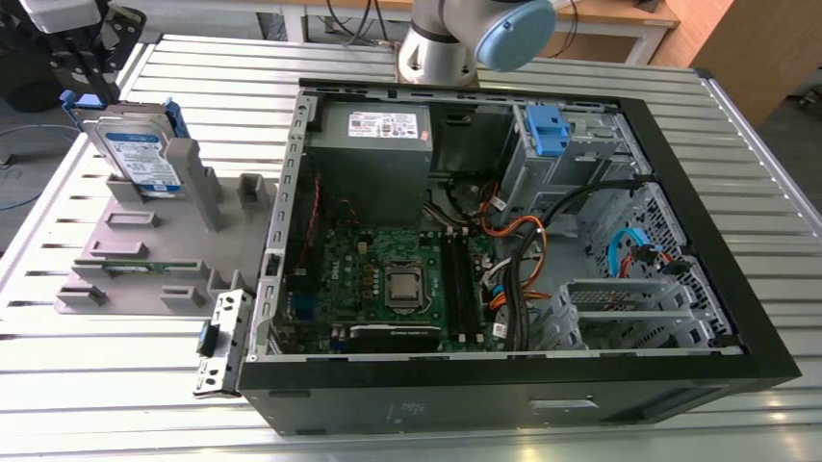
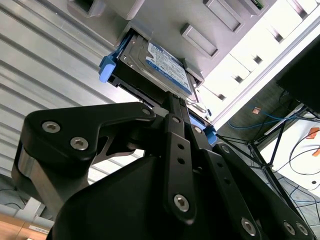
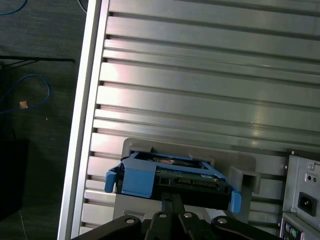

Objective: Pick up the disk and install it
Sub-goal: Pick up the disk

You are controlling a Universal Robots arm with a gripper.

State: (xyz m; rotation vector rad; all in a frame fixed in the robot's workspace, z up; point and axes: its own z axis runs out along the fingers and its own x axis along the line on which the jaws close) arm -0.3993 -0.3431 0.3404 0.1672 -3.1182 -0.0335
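Observation:
The disk (image 1: 139, 154) stands on edge in a grey holder (image 1: 141, 245) at the exterior view's left, its blue-and-white label facing out and blue rails along its edges. My gripper (image 1: 88, 89) hangs just above the disk's far upper corner. In the second wrist view the fingers run close together and the gripper (image 2: 172, 100) ends at the dark edge of the disk (image 2: 160, 65). In the first wrist view the gripper (image 3: 172, 199) has its fingers meeting right beside the blue-framed disk (image 3: 170, 175), not straddling it. Nothing sits between the fingers.
An open computer case (image 1: 719, 356) lies on the slatted metal table (image 1: 231, 77), showing the motherboard (image 1: 385, 279), cables and a grey power supply (image 1: 372, 135). A drive cage with a blue latch (image 1: 546, 130) stands at its far corner. The arm's base (image 1: 444, 48) rises behind the case.

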